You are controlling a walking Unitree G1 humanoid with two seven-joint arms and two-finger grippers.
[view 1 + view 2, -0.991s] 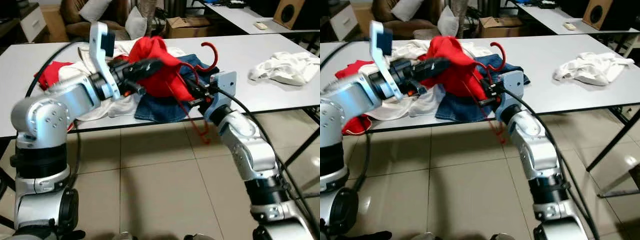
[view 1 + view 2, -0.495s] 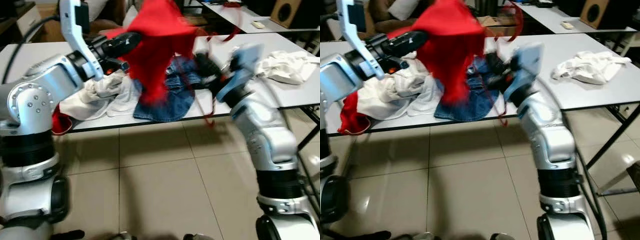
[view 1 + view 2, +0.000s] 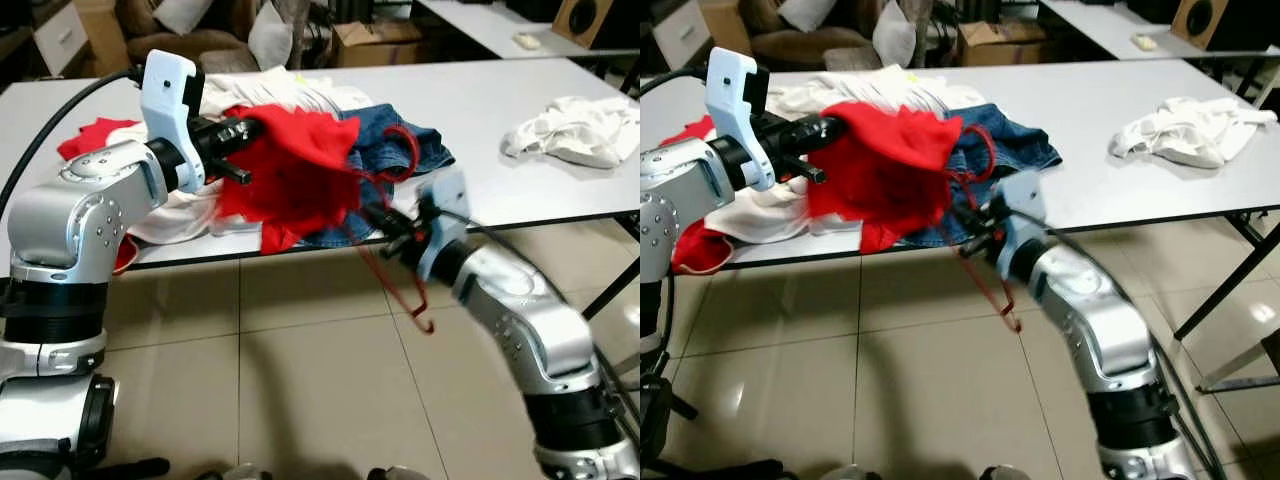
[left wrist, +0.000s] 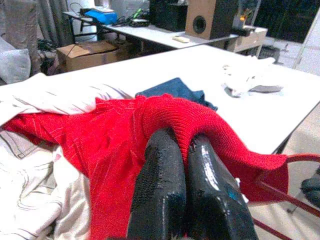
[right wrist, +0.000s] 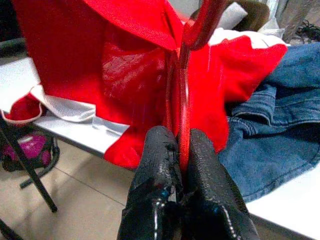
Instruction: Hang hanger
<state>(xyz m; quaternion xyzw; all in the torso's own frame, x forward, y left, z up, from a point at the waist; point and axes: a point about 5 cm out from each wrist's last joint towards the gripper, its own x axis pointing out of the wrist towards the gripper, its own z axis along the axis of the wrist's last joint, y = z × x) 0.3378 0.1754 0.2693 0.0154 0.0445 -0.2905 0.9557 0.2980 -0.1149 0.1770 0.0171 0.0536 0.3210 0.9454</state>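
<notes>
Left hand (image 4: 186,150): fingers pressed together on a fold of the red garment (image 3: 300,175), holding it up above the front edge of the bench (image 3: 500,110).

Right hand (image 5: 179,150): fingers pinched narrow on the thin bar of the red hanger (image 5: 186,95), in front of the bench edge and just below the garment.

Red hanger: held clear of the bench, tilted. Its hook (image 3: 400,150) stood above the right hand, against the blue jeans (image 3: 395,145). Its lower end (image 3: 415,305) hung down over the tiled floor (image 3: 300,380). Upper part partly under the red cloth; how far inside the garment cannot be told.

Red garment: draped between the two hands, its lower hem hanging past the bench edge.

Blue jeans: lying on the bench behind the garment.

White clothes (image 3: 190,210): heaped on the bench beside the left arm.

White cloth (image 3: 575,130): bunched on the bench, well apart, on the robot's right.

Second red cloth (image 3: 95,135): on the bench behind the left arm.
</notes>
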